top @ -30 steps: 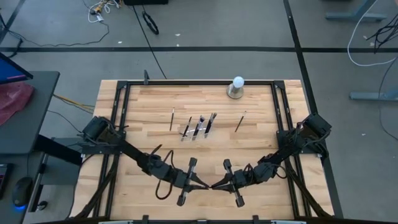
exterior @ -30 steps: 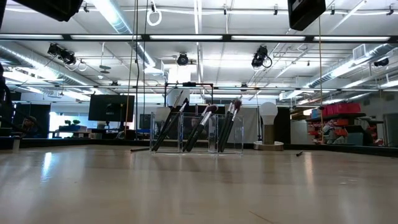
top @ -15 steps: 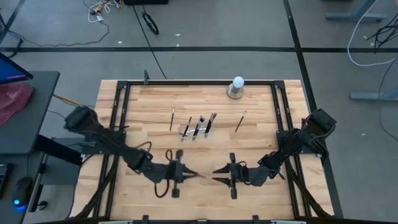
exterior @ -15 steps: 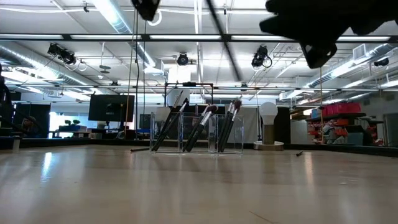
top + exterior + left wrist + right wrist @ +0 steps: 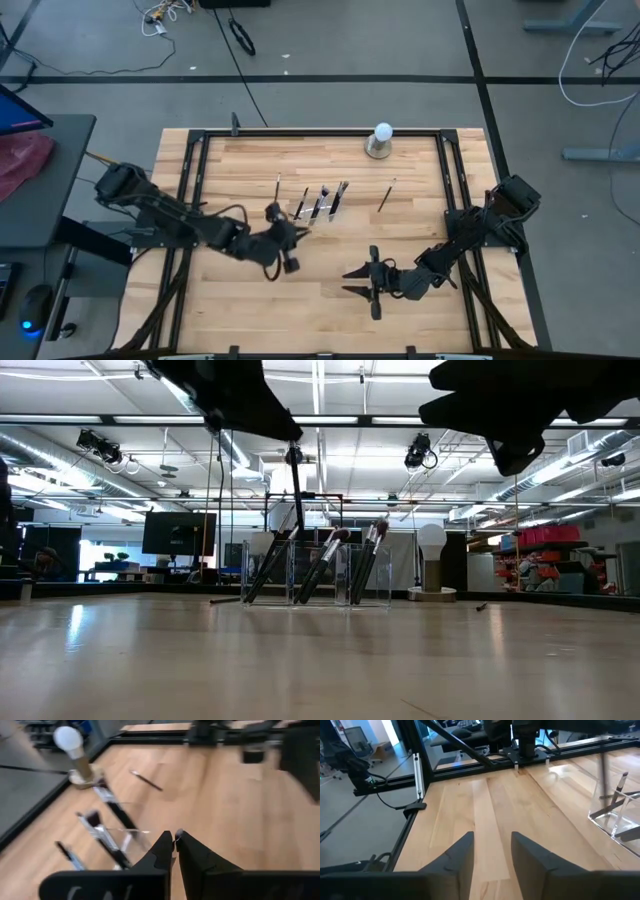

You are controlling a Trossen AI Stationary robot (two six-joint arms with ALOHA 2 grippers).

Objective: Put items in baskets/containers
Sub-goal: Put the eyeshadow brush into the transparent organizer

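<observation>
Right end effector (image 5: 352, 282) hovers over the near desk (image 5: 420, 210), fingers parted, empty. Left end effector (image 5: 296, 232) is clenched on a thin brush (image 5: 296, 485), held upright just short of the clear holder (image 5: 318, 209). Beyond the holder, one brush (image 5: 386, 196) lies loose.

place: lab/workshop | cues: ceiling ducts (image 5: 60, 455), monitor (image 5: 178, 532), floor cables (image 5: 600, 60)

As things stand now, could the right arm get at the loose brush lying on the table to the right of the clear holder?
Probably yes. The right gripper is open and empty, and only bare wood lies between it and the loose brush. The clear holder and the left gripper sit off to the side, out of that path.
</observation>
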